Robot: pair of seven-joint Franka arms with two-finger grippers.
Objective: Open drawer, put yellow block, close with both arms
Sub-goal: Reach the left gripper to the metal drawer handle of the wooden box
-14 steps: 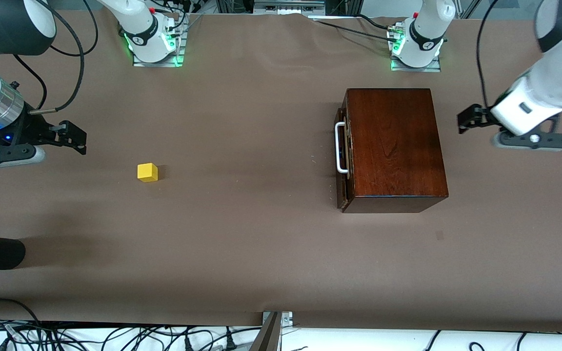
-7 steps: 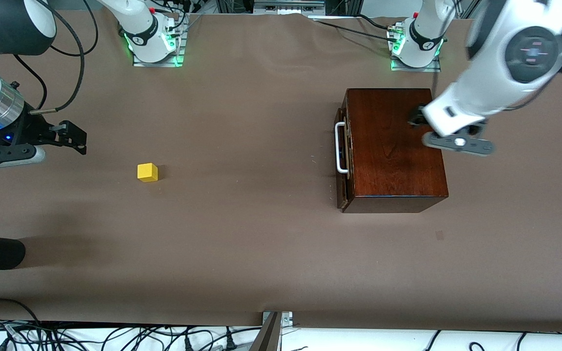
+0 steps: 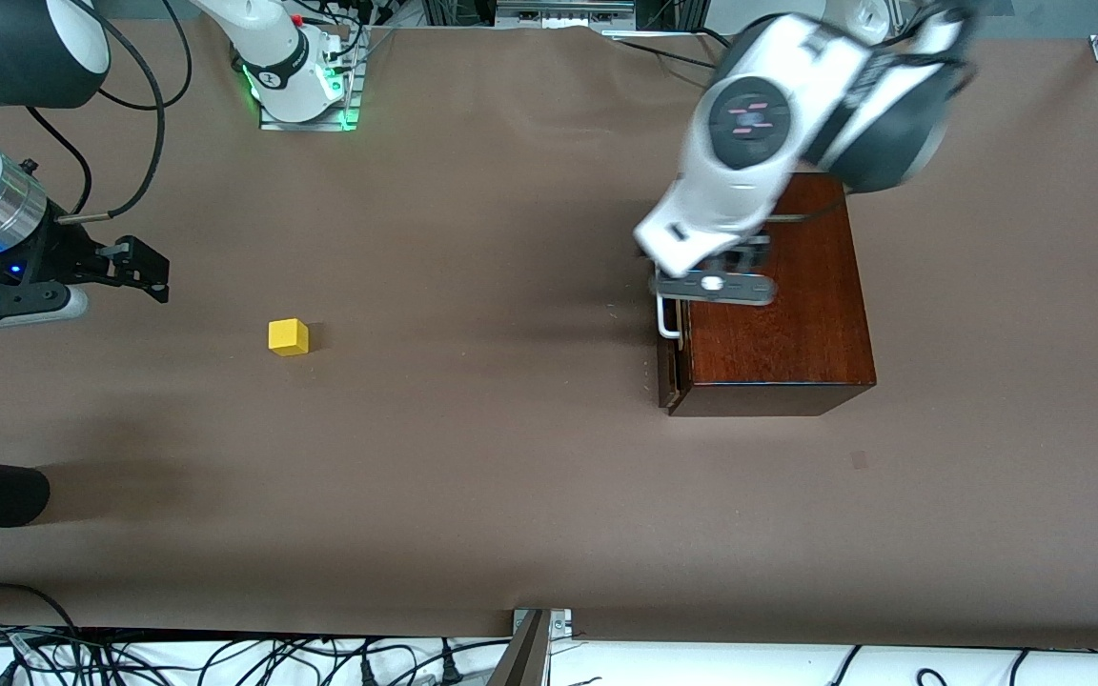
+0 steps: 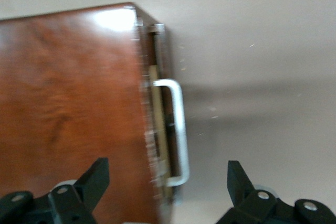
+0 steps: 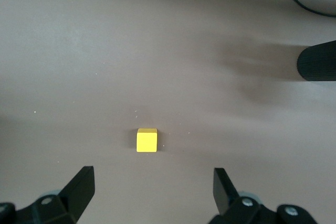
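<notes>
Here the wide-open left gripper [image 4: 165,182] hung over the shut drawer's [image 3: 669,362] handle [image 4: 177,129]; next it needed to grab and pull. The right gripper [image 5: 152,190] waited open over the table [image 3: 473,476] near the yellow block [image 3: 288,336].

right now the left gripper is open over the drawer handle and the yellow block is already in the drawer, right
Not quite. The yellow block sits on the bare table toward the right arm's end, as the front view shows. The left gripper is indeed open over the drawer's handle.

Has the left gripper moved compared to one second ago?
Yes. The left gripper has swept across the wooden box from the left arm's end and is now over the white handle, open.
</notes>
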